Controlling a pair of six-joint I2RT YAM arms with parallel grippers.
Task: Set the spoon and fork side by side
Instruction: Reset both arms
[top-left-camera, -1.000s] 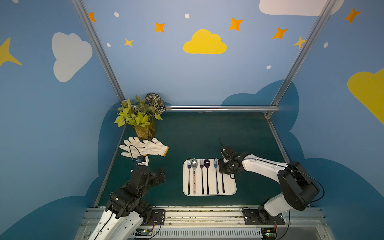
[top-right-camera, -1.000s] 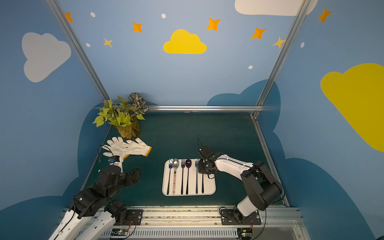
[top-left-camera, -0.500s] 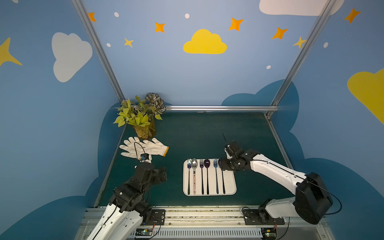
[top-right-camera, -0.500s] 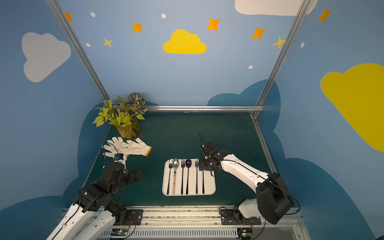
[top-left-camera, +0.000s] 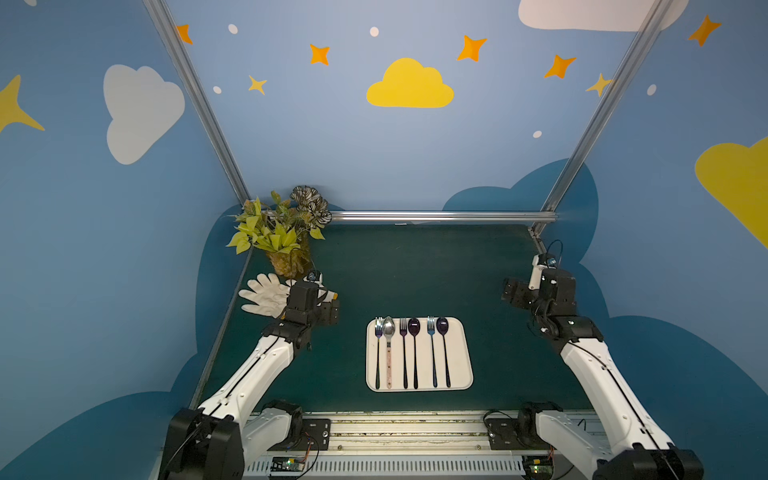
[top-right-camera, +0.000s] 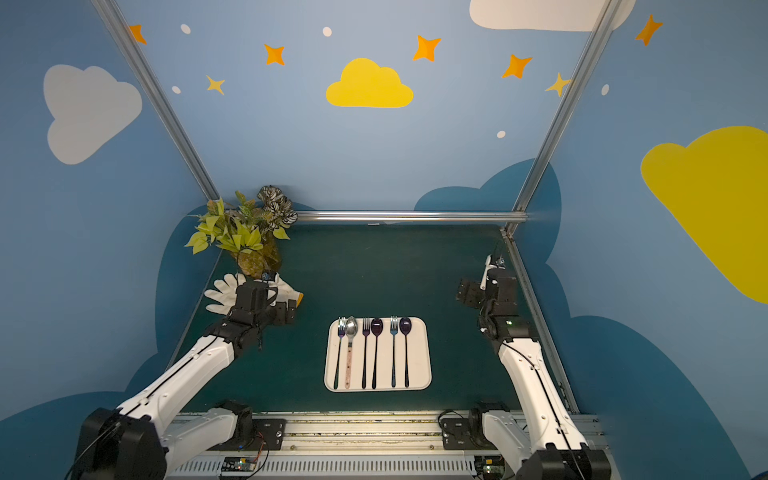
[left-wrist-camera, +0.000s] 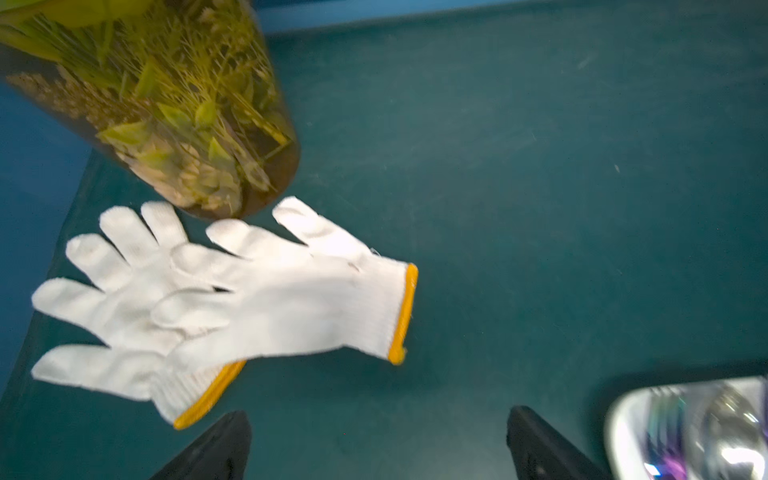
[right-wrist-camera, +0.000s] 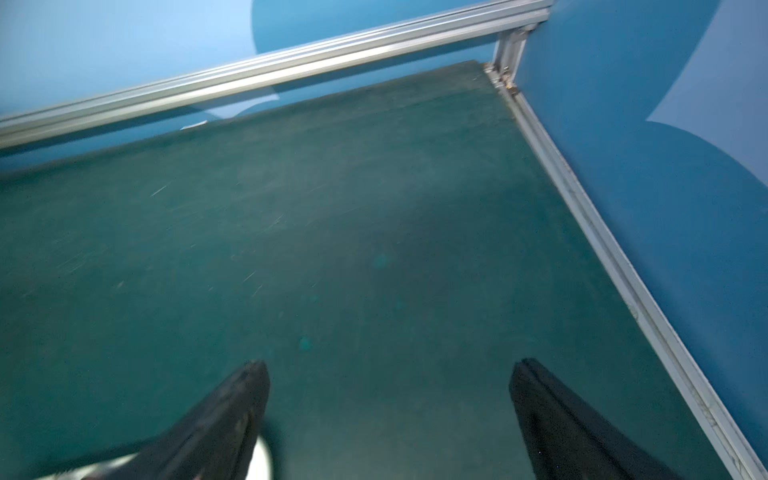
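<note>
A white tray (top-left-camera: 459, 357) (top-right-camera: 420, 357) lies near the table's front with three forks and three spoons in alternating order, all parallel. From the left come a fork (top-left-camera: 378, 349), a silver spoon (top-left-camera: 389, 332) with a pink handle, a fork (top-left-camera: 404, 353), a dark spoon (top-left-camera: 414, 353), a blue fork (top-left-camera: 432, 353) and a dark spoon (top-left-camera: 444, 353). My right gripper (top-left-camera: 513, 293) (right-wrist-camera: 388, 365) hovers open and empty over bare mat, far right of the tray. Left of the tray, my left gripper (top-left-camera: 329, 311) (left-wrist-camera: 374, 419) is open and empty, with the tray's corner (left-wrist-camera: 619, 411) beside it.
Two white gloves (top-left-camera: 264, 295) (left-wrist-camera: 270, 299) with yellow cuffs lie at the left edge, just beyond my left gripper. A potted plant (top-left-camera: 282, 241) in a glass jar (left-wrist-camera: 174, 116) stands behind them. Metal rails (right-wrist-camera: 582, 199) border the green mat at the back and right.
My right gripper opened at the tray's right end, leaving the spoon there, and drew back to the right side. The left arm reached a little forward toward the gloves.
</note>
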